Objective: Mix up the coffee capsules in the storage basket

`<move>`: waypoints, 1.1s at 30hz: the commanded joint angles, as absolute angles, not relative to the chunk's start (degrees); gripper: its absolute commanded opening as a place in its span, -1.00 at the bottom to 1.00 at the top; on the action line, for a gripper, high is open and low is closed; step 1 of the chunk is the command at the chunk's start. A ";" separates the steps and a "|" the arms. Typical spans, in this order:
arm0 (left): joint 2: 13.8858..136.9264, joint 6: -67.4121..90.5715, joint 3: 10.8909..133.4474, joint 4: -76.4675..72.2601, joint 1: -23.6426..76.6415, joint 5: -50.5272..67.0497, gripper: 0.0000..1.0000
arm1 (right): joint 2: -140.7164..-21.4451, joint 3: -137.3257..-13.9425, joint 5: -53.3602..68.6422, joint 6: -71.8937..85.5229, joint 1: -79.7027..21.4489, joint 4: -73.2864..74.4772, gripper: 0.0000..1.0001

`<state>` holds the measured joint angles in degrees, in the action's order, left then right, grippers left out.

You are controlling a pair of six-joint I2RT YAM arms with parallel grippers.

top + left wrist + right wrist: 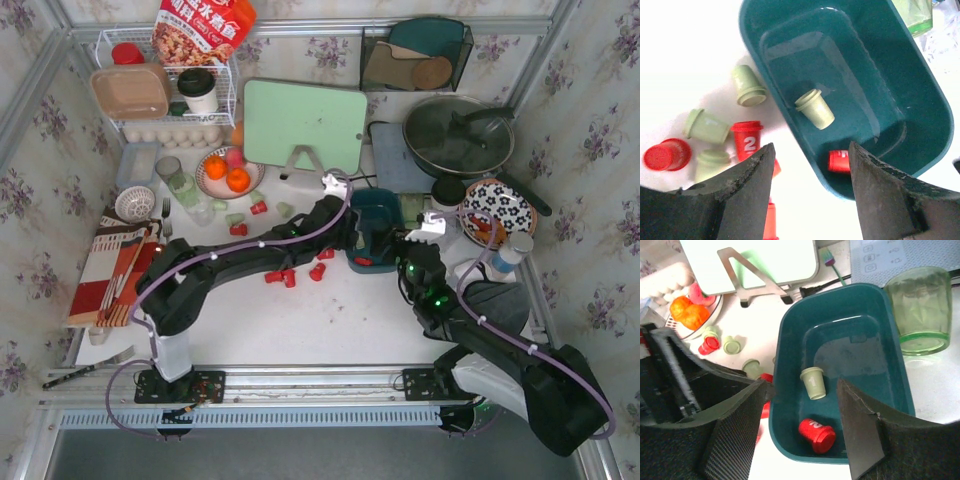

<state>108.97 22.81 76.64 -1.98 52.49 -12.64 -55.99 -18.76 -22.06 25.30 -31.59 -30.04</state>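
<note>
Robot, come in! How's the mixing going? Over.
Left gripper, right gripper open, empty. Basket holds one green capsule, one red capsule. Other capsules on table. Green glass beside basket.

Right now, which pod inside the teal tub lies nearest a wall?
Both are near one: the red capsule lies on its side close by the end wall of the storage basket, while the pale green capsule sits close by the left side wall.

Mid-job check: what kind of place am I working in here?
Probably a staged kitchen counter: a lidded frying pan, a mint cutting board and a plate of oranges sit on a white table, boxed in by floral-papered panels.
</note>
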 commanded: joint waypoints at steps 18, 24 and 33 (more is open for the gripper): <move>85.23 48.37 58.76 24.91 52.62 -54.01 0.42 | -77.05 -37.03 -18.43 9.69 -48.12 -19.78 0.22; 78.88 48.24 52.84 22.82 52.47 -54.56 0.59 | -82.46 -40.68 -12.34 8.24 -49.66 -17.53 0.22; 70.73 42.91 48.78 22.83 50.62 -50.44 0.63 | -92.22 -50.54 -2.98 4.77 -49.66 -3.51 0.36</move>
